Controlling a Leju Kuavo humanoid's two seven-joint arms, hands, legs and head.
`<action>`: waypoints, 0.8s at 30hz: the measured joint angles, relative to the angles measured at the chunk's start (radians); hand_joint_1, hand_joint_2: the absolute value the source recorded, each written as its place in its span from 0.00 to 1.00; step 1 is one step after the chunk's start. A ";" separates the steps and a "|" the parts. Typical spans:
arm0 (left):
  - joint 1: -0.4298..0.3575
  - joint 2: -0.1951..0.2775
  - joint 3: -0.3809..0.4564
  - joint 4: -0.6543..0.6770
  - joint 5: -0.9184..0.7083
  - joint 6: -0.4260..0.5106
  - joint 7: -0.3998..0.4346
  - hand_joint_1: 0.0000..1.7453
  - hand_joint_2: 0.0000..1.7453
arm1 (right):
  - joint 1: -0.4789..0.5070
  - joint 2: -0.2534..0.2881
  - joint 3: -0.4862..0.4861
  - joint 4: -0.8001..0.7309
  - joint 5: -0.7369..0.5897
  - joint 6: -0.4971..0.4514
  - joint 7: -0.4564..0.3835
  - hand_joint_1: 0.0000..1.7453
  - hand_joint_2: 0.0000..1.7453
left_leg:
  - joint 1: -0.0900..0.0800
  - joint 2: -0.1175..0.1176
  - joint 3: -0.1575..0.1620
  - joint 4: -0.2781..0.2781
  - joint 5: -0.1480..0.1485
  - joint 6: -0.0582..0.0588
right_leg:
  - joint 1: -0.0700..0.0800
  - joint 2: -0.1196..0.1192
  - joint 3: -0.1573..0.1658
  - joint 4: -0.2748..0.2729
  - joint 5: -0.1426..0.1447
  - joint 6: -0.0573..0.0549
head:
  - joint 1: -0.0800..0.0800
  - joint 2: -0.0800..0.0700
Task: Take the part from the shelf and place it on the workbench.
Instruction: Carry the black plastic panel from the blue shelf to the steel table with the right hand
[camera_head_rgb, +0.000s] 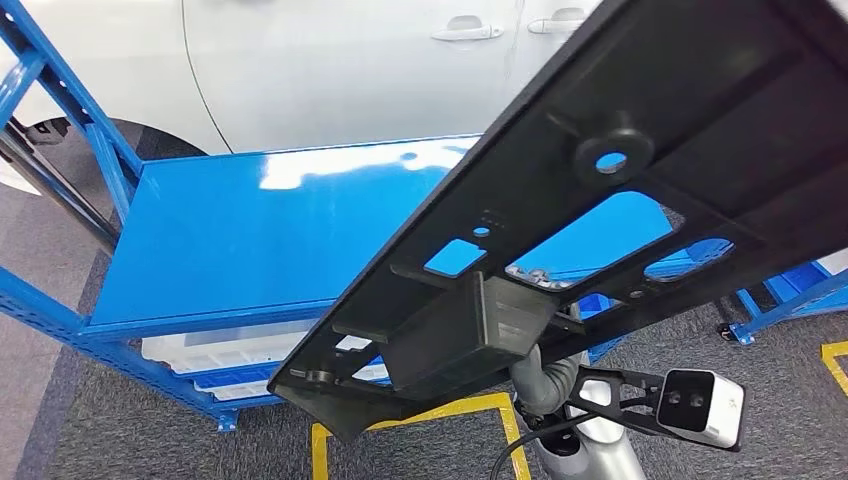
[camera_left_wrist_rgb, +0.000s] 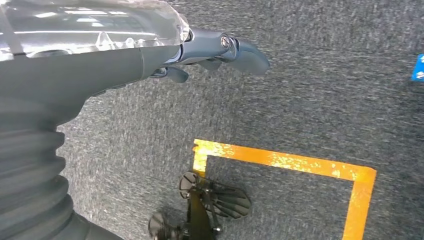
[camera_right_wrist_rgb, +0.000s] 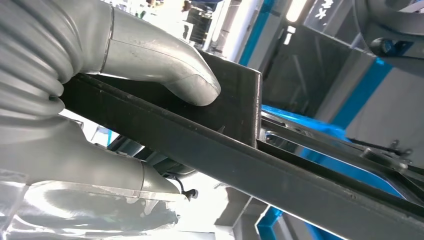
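Note:
The part (camera_head_rgb: 600, 190) is a long flat black panel with cut-out holes and a boxy block on the side facing me. It slants across the head view, lifted above the blue shelf board (camera_head_rgb: 250, 230). My right hand (camera_right_wrist_rgb: 150, 60) grips its edge from below. In the right wrist view the thumb (camera_right_wrist_rgb: 190, 82) presses on the part (camera_right_wrist_rgb: 240, 160), and the fingers curl beneath it. My right wrist (camera_head_rgb: 545, 385) rises under the panel's lower end. My left hand (camera_left_wrist_rgb: 200, 55) hangs over the grey carpet with its fingers apart, holding nothing.
The blue rack's upright frame (camera_head_rgb: 70, 110) stands at the left, with white bins (camera_head_rgb: 230, 350) on its lower level. A silver car (camera_head_rgb: 350, 60) is parked behind. Yellow tape (camera_left_wrist_rgb: 280, 160) marks a square on the carpet. More blue racking (camera_head_rgb: 790, 290) stands at the right.

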 joint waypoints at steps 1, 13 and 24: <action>0.000 0.001 0.000 0.000 -0.001 -0.002 -0.001 0.00 1.00 | 0.003 0.000 -0.008 -0.005 -0.001 0.013 -0.001 1.00 1.00 | 0.001 0.000 -0.002 -0.002 0.008 -0.006 | 0.004 0.000 0.024 -0.040 -0.007 -0.007 | 0.000 0.000; -0.002 0.013 0.000 0.000 0.009 -0.006 -0.006 0.00 1.00 | 0.013 0.009 -0.047 -0.006 0.000 0.054 -0.001 1.00 1.00 | 0.006 -0.004 0.032 0.195 -0.102 -0.044 | 0.006 -0.008 -0.114 -0.053 0.116 -0.046 | 0.000 0.000; -0.006 0.013 0.001 0.000 0.014 -0.005 -0.006 0.00 1.00 | 0.016 0.005 -0.047 0.003 -0.002 0.038 -0.001 1.00 1.00 | 0.005 0.004 0.096 -0.030 -0.056 0.007 | -0.002 -0.002 -0.215 0.189 -0.043 0.013 | 0.000 0.000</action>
